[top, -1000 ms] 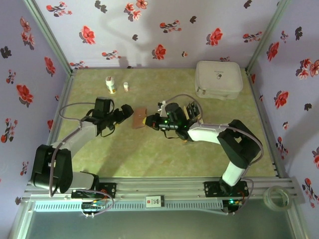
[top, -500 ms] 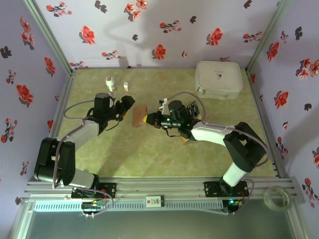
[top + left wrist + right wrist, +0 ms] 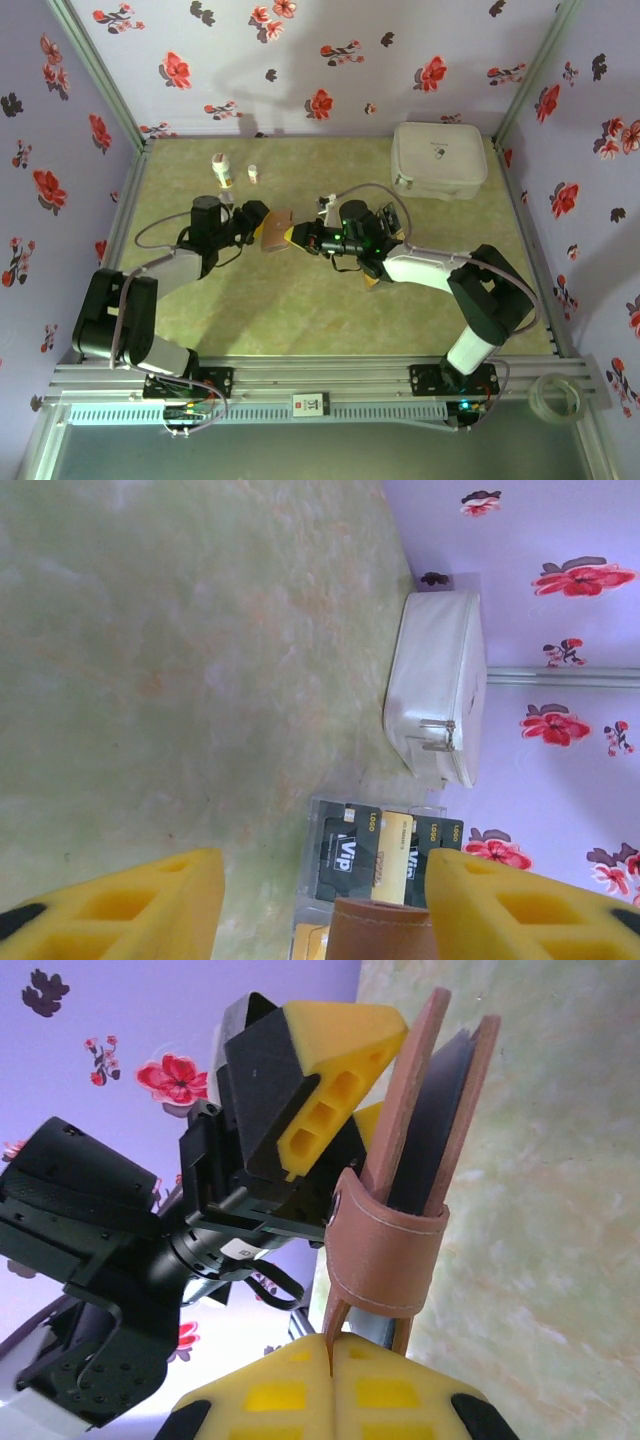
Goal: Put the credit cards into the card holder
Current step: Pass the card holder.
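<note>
Pinching the holder (image 3: pixel 390 1250) by one edge in the right gripper (image 3: pixel 330 1352), pads pressed together on it. Straddling its open end with the left gripper (image 3: pixel 325 880), fingers spread. Seeing cards (image 3: pixel 375 855) lying just beyond those fingertips.

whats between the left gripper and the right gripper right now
The card holder: in the top view it fills the gap between the left gripper and the right gripper. The right wrist view shows the right one shut on its end.
</note>
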Motion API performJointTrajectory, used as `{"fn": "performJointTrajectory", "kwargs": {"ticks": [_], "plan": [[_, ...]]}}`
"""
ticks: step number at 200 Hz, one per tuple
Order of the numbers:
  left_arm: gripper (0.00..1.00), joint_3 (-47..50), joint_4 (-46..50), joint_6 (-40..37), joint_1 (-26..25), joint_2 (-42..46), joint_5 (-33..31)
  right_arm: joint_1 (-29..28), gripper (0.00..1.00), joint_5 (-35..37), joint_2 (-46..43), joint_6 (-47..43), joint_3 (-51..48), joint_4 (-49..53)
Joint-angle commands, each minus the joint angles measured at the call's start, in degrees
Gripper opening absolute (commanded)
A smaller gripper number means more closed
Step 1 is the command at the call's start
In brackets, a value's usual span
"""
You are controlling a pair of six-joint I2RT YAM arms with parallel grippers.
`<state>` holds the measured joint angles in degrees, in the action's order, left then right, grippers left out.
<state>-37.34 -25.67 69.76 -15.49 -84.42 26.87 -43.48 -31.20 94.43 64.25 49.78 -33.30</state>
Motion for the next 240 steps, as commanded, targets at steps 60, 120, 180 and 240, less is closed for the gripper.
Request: {"fn": "performJointTrajectory", "kwargs": {"ticks": [60, 120, 180, 240], "plan": [[0.35, 0.8, -9.1, 3.6, -0.7, -0.6, 1.5, 0.4, 0.00, -0.7, 4.3, 4.3, -0.5, -8.8], [0.21, 1.8, -12.0, 4.5, -0.9, -0.7, 1.6, 0.7, 0.00, -0.6, 5.0, 4.6, -1.2, -9.6], [0.36, 1.6, -13.4, 4.7, -1.6, -0.8, 1.6, 0.8, 0.00, -0.3, 5.1, 4.6, -1.5, -9.6], [0.16, 2.1, -14.1, 4.3, -2.1, -1.0, 1.6, 0.9, 0.00, -0.3, 5.3, 4.6, -2.1, -9.6]]}}
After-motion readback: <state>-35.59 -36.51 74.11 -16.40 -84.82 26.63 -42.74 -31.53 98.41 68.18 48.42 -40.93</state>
